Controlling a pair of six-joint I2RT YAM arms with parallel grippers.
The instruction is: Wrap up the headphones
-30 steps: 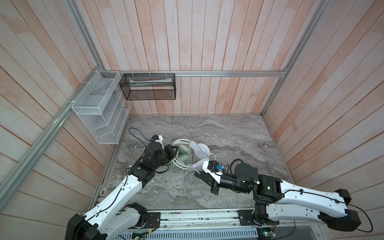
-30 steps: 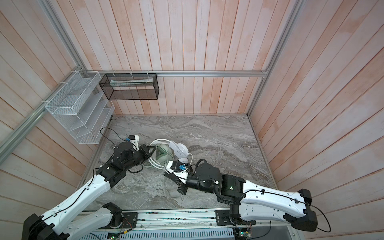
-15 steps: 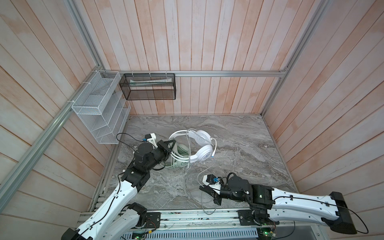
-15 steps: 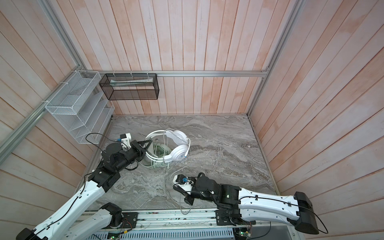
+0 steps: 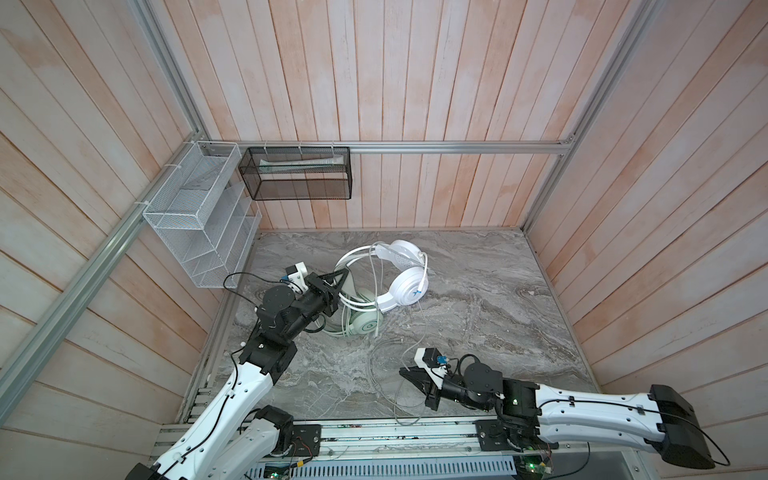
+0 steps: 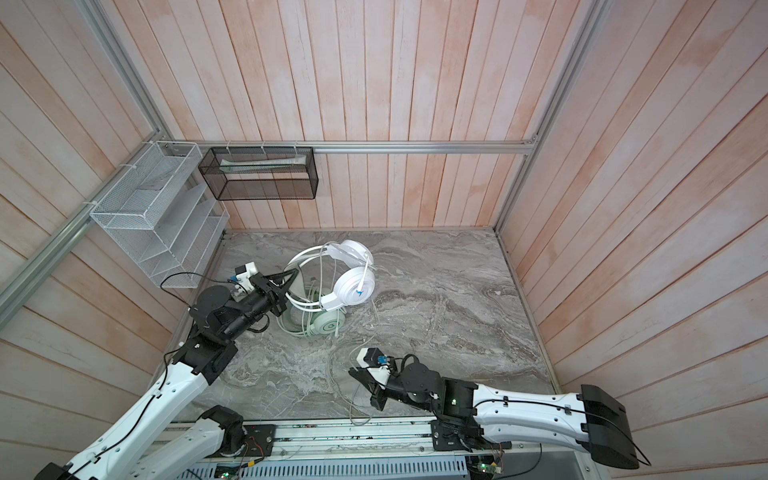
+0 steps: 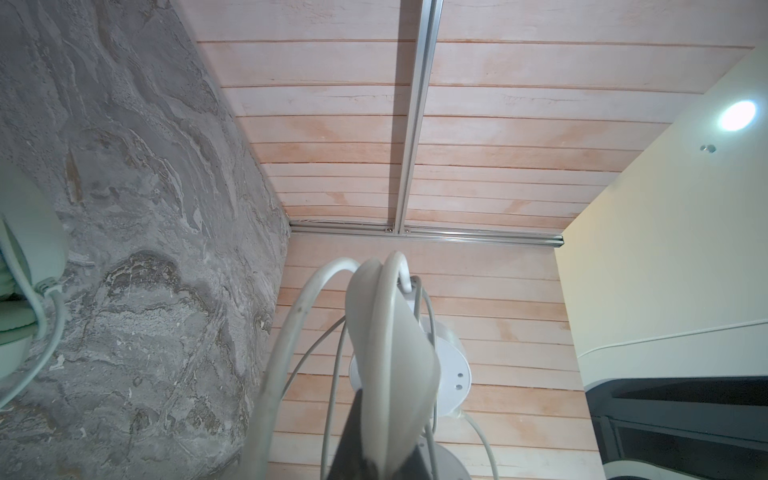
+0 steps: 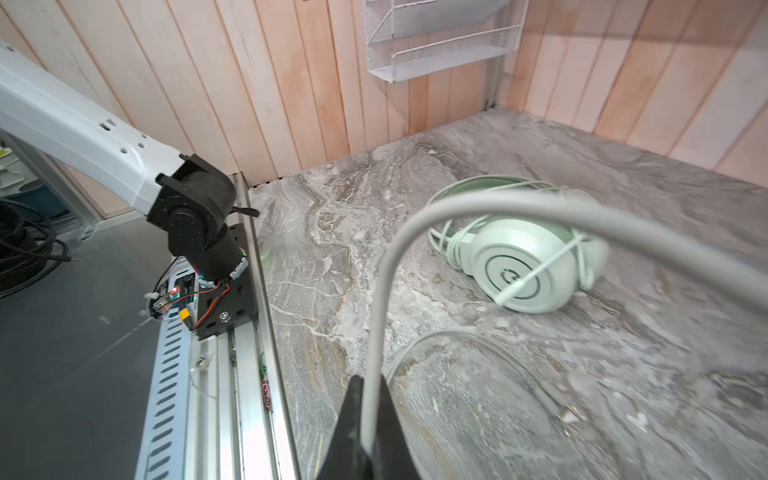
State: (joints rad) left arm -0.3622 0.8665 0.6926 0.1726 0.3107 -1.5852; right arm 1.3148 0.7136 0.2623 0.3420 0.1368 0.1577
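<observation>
Lying flat on the marble tabletop (image 5: 478, 324), the mint-green headset (image 5: 365, 323) (image 6: 328, 326) (image 8: 523, 270) is the easy landmark here. It rests on one cup with the ringed logo facing up and its own cable looped around it.

The white headset (image 5: 405, 286) (image 6: 355, 286) sits just behind it, toward the back wall, with its headband overlapping the green one in both top views. Can't tell if they actually touch.

The left gripper (image 5: 337, 276) (image 6: 291, 275) (image 7: 374, 457) comes in from the green headset's left and is clamped tight on the white headset's thin headband.

The right gripper (image 5: 405, 372) (image 6: 355, 371) (image 8: 365, 399) is in front of the green headset, near the table's front edge, and pinches a pale cord (image 8: 380, 299). That cord arcs up out of its jaws, with loose loops lying on the marble between the gripper and the green headset.
</observation>
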